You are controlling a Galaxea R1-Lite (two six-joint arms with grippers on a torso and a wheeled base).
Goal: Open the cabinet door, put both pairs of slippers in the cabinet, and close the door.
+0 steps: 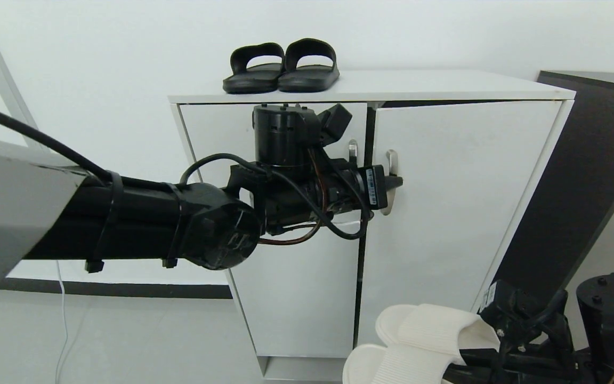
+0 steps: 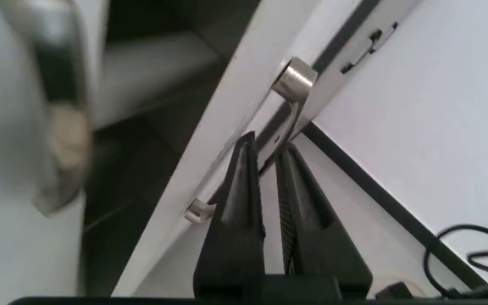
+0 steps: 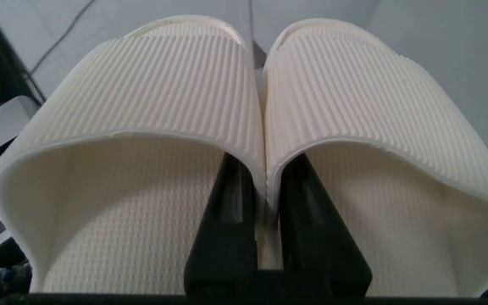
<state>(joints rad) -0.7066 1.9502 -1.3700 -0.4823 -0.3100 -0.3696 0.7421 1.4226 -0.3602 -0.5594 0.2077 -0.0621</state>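
Observation:
A white two-door cabinet [image 1: 445, 85] stands against the wall with a pair of black slippers [image 1: 280, 66] on its top. My left gripper [image 1: 395, 183] [image 2: 265, 152] is shut on the metal handle [image 1: 390, 160] [image 2: 285, 119] of the right door [image 1: 456, 213], which stands slightly ajar; a dark gap shows along its top and inner edge. The left door [image 1: 285, 277] with its own handle [image 1: 353, 151] is closed. Low at the right, my right gripper [image 1: 491, 330] [image 3: 261, 182] is shut on a pair of white ribbed slippers [image 1: 424, 336] [image 3: 142, 110], pinching their inner sides together.
A dark panel [image 1: 595, 176] rises just right of the cabinet. A thin white cable [image 1: 62, 330] hangs down to the floor at the left. Pale floor lies open in front of the left door.

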